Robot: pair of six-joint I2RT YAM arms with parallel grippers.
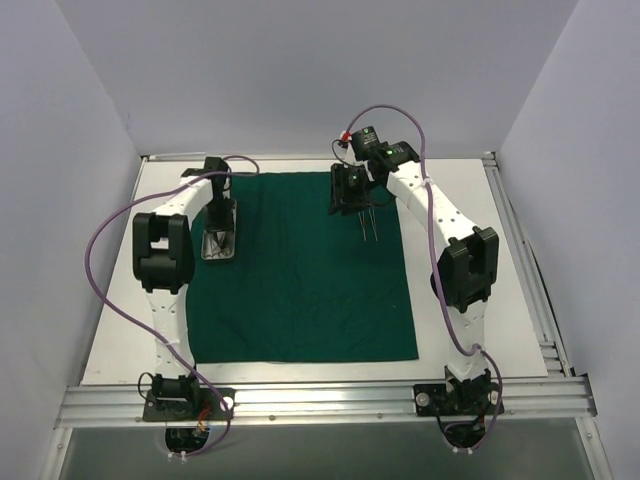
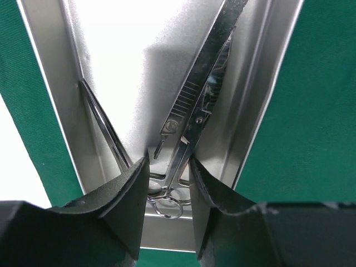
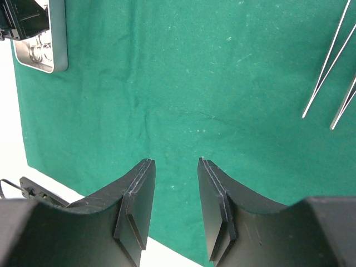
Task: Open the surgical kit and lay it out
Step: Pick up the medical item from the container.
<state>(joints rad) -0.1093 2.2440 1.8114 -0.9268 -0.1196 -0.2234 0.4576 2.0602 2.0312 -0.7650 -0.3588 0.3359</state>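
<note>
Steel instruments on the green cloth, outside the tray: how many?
2: one instrument and a second instrument, side by side on the green cloth by the right gripper. The tray holds more.

The left arm (image 1: 168,308) and right arm (image 1: 427,200) have white link shells with blocky black joint housings. A purple cable (image 1: 91,256) loops off each, bulging toward nine o'clock on the left; a red plug (image 1: 346,137) sits at the right arm's twelve o'clock end. The fingers (image 3: 136,206) are matte black and wedge-shaped, with layered pads.
</note>
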